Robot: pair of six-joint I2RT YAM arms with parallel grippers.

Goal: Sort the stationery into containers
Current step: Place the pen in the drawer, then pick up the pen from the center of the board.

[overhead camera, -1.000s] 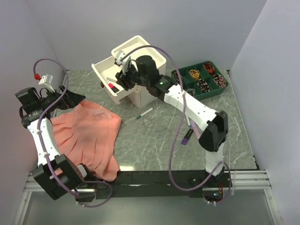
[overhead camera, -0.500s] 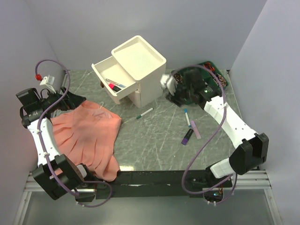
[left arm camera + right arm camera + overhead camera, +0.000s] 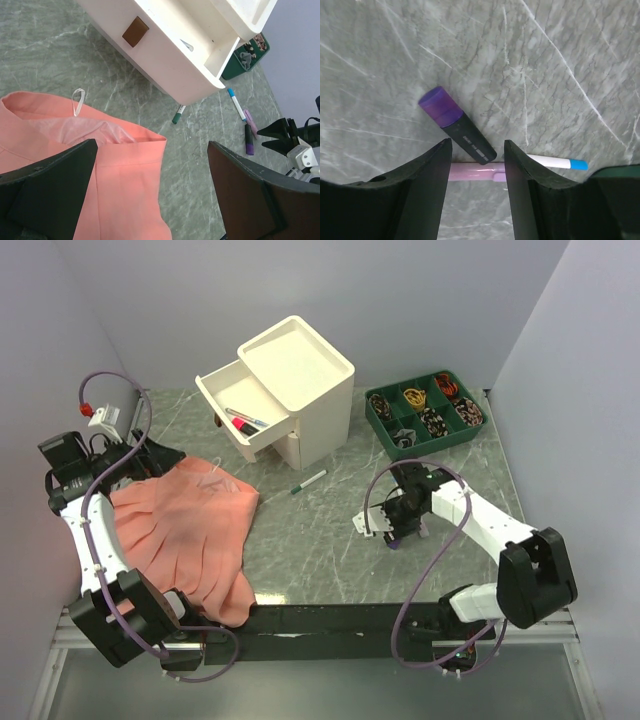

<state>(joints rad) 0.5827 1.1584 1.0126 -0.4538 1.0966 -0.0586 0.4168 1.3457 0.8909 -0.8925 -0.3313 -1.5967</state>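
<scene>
The cream cabinet (image 3: 325,430) stands at the back with its upper drawer (image 3: 262,439) pulled out toward the left, well apart from where you work; your left gripper (image 3: 151,145) hangs spread wide over the salmon cloth (image 3: 125,190), far from any stationery, so in my judgement this pick falls to the right arm. Your right gripper (image 3: 477,147) points down at the table with its fingers parted and nothing between the pads; the purple highlighter (image 3: 457,125) lies flat right under it, long axis slanting from purple cap at upper left to black end at lower right, that black end sitting in the gap. I'd say turn the wrist to square up across the barrel; watch the lilac pen (image 3: 470,172) lying crosswise just beside the black end, and the blue-tipped pen (image 3: 552,161) beyond it.
</scene>
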